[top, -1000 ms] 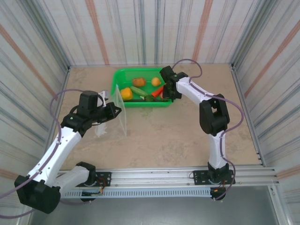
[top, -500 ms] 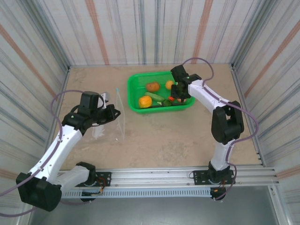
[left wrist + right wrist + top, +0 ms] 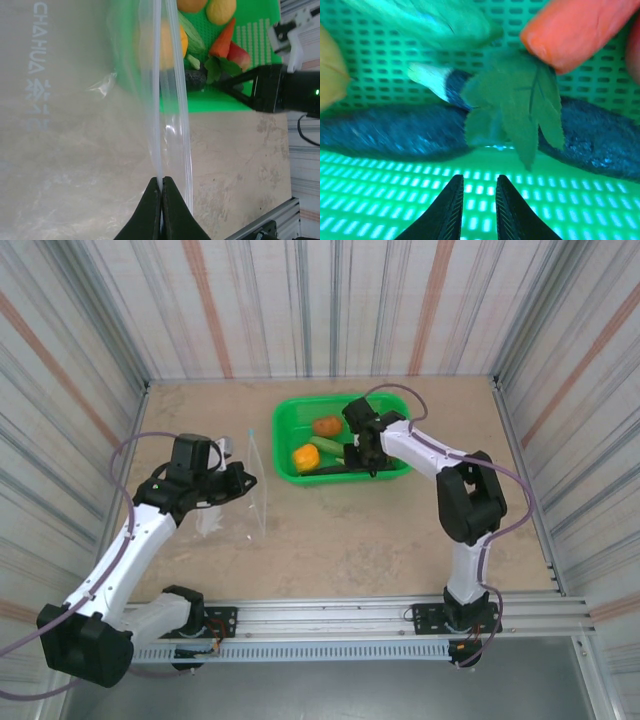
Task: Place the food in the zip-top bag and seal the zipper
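The clear zip-top bag (image 3: 256,486) stands on edge at the left, its mouth toward the basket. My left gripper (image 3: 243,481) (image 3: 161,179) is shut on the bag's pale zipper strip (image 3: 156,100). The food lies in the green mesh basket (image 3: 390,473): orange pepper (image 3: 306,457), potato (image 3: 327,426), cucumber (image 3: 435,20), carrot, dark eggplant (image 3: 390,132), apple (image 3: 240,56). My right gripper (image 3: 371,460) (image 3: 477,177) is low at the basket's near side. Its fingers stand slightly apart against the mesh, nothing between them, just short of the eggplant.
The basket sits right of the bag on the beige tabletop (image 3: 350,530). Striped walls close in three sides. The metal rail (image 3: 330,615) with both arm bases runs along the near edge.
The basket slid right along with my right gripper, then stayed there. The right gripper now reaches further left over the basket. The left arm and bag stayed put.
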`<move>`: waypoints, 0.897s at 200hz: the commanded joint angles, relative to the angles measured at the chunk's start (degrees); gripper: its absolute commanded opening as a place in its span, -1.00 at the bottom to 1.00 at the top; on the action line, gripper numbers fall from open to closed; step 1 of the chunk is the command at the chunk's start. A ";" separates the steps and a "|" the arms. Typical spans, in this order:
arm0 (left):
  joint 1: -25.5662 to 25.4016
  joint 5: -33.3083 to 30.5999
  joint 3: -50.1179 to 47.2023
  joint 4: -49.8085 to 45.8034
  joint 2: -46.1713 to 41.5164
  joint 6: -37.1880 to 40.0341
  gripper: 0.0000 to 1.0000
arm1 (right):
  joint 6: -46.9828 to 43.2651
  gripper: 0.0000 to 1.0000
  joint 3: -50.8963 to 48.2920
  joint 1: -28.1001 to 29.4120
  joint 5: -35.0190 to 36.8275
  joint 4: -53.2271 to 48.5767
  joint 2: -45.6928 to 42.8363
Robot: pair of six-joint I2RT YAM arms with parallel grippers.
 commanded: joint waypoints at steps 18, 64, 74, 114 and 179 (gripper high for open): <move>0.74 1.95 0.72 -0.17 0.04 1.55 -1.00 | 1.99 -0.53 -11.90 1.95 5.12 -2.34 -13.07; 0.52 5.04 -0.75 0.25 0.06 1.78 -1.00 | 4.74 -0.48 -26.11 2.10 5.79 -2.59 -28.40; 0.43 5.71 -0.98 0.53 0.35 1.78 -1.00 | 4.57 -0.45 -27.03 1.99 5.02 -2.52 -29.52; 0.45 5.84 0.08 0.04 1.37 2.15 -1.00 | 4.92 -0.43 -24.64 -0.53 7.80 -3.01 -28.05; 1.04 4.82 1.35 -2.10 -0.10 2.14 -1.00 | 21.23 -0.61 -28.19 -6.60 26.62 -7.62 -27.79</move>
